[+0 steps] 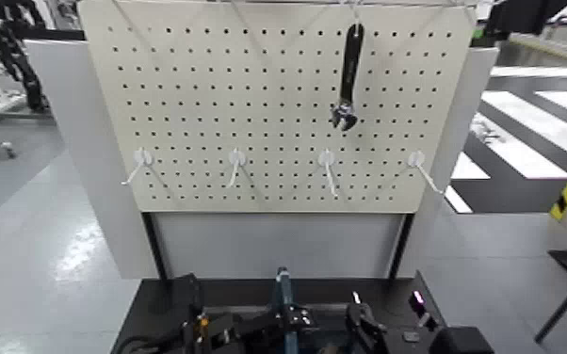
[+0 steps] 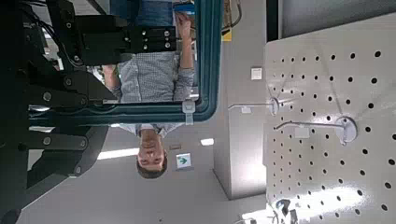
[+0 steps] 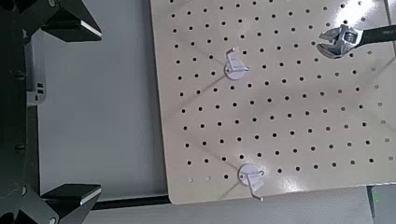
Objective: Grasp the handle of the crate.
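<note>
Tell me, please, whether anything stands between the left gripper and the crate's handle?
Nothing visible does. The left gripper is closed on the upright teal handle, with no object between them. The right gripper waits open on its other side; the wrench hangs far off on the pegboard.

Teal handle (image 1: 283, 288) upright, edge-on, bottom centre, crate hidden from view

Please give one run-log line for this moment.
left gripper: at handle | right gripper: open, empty, facing pegboard | wrench: hanging on pegboard
</note>
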You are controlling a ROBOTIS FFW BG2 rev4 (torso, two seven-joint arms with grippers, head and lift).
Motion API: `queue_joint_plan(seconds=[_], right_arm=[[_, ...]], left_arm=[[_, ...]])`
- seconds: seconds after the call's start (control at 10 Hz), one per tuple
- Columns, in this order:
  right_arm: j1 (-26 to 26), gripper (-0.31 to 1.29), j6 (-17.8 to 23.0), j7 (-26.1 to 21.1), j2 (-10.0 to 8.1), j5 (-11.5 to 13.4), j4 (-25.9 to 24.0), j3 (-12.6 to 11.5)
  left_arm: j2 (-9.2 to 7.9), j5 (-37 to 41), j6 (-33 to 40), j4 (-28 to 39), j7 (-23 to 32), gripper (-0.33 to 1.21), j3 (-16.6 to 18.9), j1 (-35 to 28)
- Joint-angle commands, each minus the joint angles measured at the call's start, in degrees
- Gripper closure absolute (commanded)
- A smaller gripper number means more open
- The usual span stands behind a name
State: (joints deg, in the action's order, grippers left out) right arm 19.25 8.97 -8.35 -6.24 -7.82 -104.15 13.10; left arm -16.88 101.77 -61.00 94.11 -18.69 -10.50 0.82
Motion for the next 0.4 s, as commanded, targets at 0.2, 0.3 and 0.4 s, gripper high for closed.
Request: queue_joint_plan(seconds=[0.2, 0.3, 0.4], right_arm=[[0.00, 0.15, -0.01, 0.00, 0.08, 0.61, -0.09, -0.09], [0.00, 0.15, -0.45, 0.00, 0.17, 0.87, -0.35, -0.09], [0.00, 0.15, -0.54, 0.00, 0.17, 0.96, -0.44, -0.09]], left_arm=[[0.00, 0.01, 0.00, -0.42, -0.12, 1.18, 0.04, 0.15], [0.00, 0.01, 0.00, -0.42, -0.12, 1.18, -0.05, 0.15], [0.00, 0.01, 0.00, -0.42, -0.12, 1.18, -0.05, 0.15]])
